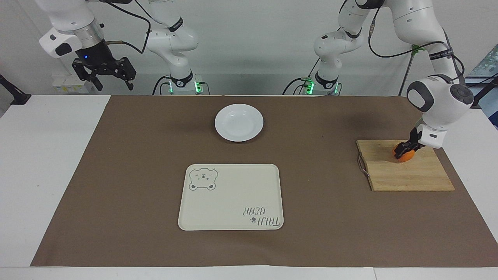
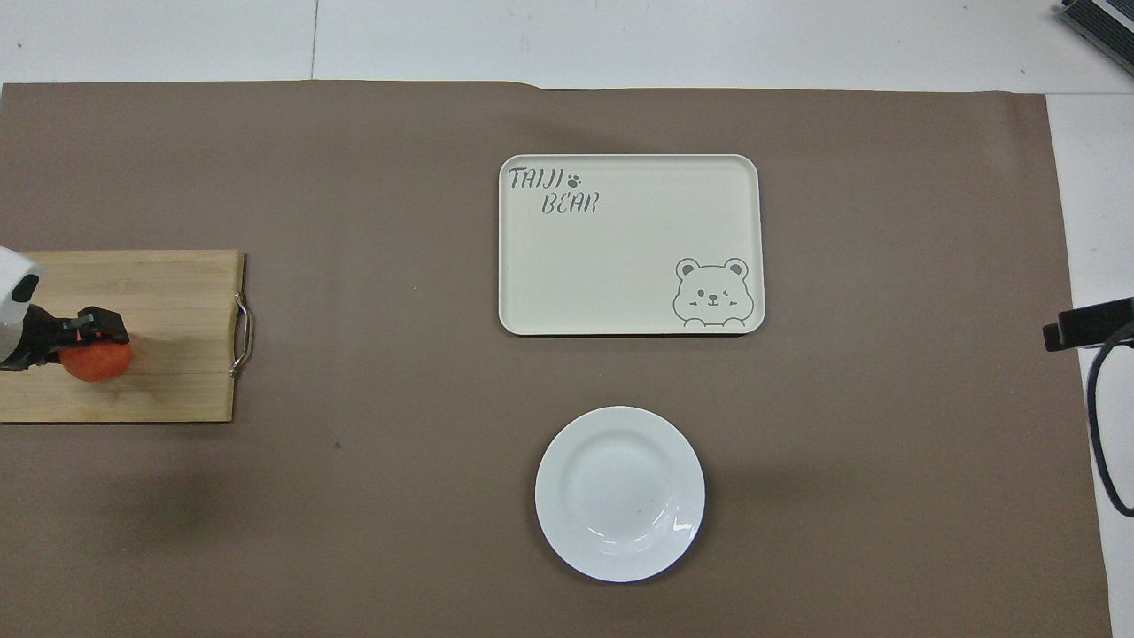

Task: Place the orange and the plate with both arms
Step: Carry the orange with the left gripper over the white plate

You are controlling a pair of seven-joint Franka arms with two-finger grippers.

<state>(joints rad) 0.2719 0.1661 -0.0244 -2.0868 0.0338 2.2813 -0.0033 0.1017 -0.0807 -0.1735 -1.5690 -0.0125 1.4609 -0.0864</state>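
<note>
The orange (image 1: 405, 156) (image 2: 97, 365) is on or just over the wooden cutting board (image 1: 408, 177) (image 2: 168, 292) at the left arm's end of the table. My left gripper (image 1: 403, 149) (image 2: 93, 332) comes down on it from above and is shut on it. I cannot tell whether the fruit touches the board. The white plate (image 1: 239, 122) (image 2: 620, 494) lies bare on the brown mat, nearer to the robots than the tray. My right gripper (image 1: 113, 81) hangs open and high over the right arm's end, holding nothing.
A cream rectangular tray with a bear drawing (image 1: 231, 197) (image 2: 631, 245) lies mid-table, farther from the robots than the plate. The board has a metal handle (image 1: 362, 164) (image 2: 241, 335) on its side toward the tray. A brown mat (image 1: 116, 175) covers most of the table.
</note>
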